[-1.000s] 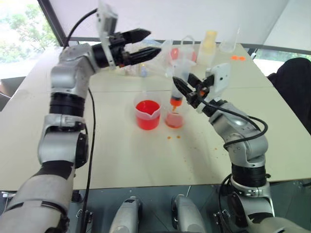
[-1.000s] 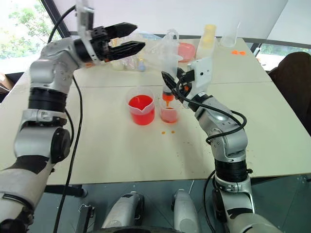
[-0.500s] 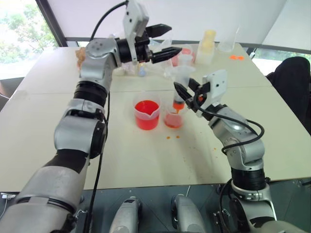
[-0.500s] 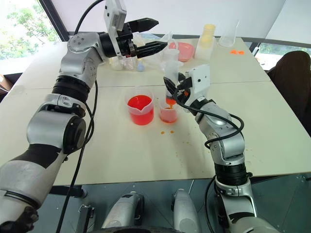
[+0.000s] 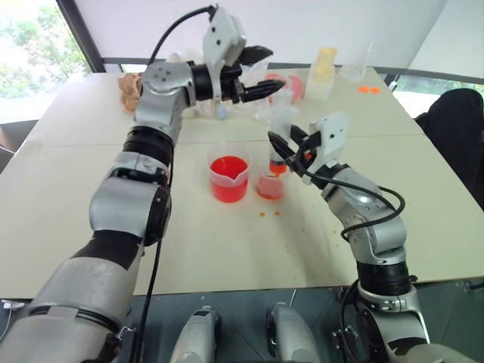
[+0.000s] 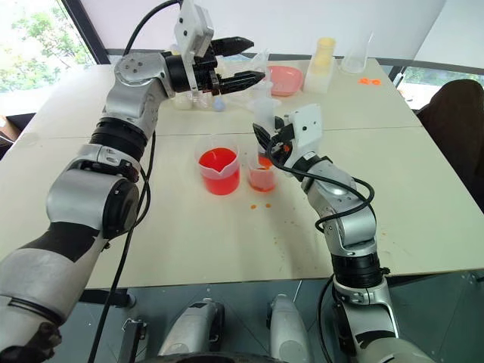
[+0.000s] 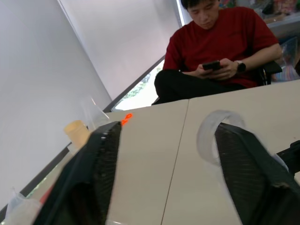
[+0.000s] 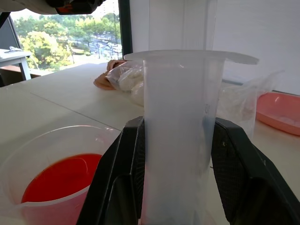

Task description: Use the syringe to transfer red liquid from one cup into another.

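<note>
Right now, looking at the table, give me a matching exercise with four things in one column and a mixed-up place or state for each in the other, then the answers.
Things:
1. syringe
2. spouted beaker
3. smaller cup
4. left gripper

Places or states:
A. partly filled with bright red liquid, on the robot's left of the other cup
B. raised above the syringe's top, jaws apart, holding nothing
C. held upright in the right gripper
D. directly under the orange-stained nozzle

Pairs: 1-C, 2-A, 3-D, 4-B
</note>
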You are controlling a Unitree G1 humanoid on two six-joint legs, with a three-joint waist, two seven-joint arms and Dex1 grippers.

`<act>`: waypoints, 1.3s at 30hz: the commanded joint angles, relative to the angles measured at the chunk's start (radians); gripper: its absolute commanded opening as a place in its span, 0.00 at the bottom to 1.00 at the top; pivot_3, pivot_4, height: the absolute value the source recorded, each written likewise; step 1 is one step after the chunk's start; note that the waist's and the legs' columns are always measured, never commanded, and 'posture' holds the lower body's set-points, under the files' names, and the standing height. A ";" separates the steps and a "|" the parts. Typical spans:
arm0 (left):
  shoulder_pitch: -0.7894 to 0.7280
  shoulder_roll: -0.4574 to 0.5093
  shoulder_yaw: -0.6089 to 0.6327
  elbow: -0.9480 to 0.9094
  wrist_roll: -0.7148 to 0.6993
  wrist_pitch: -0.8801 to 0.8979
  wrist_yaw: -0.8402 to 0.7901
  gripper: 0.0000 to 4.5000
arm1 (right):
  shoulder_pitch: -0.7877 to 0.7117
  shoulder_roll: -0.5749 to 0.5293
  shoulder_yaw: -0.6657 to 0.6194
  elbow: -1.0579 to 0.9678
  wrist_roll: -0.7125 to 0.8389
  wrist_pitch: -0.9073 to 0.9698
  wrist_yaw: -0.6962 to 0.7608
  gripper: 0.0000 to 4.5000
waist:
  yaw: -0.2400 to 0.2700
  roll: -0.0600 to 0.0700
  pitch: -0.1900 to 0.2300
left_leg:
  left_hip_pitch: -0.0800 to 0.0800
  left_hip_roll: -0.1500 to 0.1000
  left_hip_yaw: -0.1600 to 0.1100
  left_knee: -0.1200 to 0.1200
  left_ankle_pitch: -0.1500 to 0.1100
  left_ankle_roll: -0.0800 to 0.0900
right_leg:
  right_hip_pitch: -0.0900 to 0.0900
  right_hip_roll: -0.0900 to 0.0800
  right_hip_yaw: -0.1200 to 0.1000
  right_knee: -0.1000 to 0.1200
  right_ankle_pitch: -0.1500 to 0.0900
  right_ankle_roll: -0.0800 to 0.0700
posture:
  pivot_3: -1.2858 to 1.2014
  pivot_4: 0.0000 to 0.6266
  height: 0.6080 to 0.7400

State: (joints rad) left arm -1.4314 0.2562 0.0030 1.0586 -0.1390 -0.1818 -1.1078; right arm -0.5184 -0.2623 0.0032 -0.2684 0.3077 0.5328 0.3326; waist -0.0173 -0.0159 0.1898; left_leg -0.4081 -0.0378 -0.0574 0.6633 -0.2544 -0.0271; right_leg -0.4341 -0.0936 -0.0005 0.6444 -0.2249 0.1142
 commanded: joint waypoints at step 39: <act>0.189 -0.082 -0.023 -0.382 -0.104 0.319 -0.200 0.01 | -0.084 -0.003 -0.072 -0.155 0.064 0.057 -0.006 0.32 | 0.000 0.000 0.000 | 0.000 0.000 0.000 0.000 0.000 0.000 | 0.000 0.000 0.000 0.000 0.000 0.000 | 0.52 0.24 1.00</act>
State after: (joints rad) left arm -1.2592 0.2159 0.0380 0.6967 -0.2275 0.1110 -1.2683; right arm -0.5195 -0.2653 -0.0139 -0.3298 0.3367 0.6078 0.3490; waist -0.0169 -0.0160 0.1901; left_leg -0.4081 -0.0377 -0.0578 0.6633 -0.2544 -0.0271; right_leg -0.4340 -0.0936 -0.0005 0.6445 -0.2249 0.1142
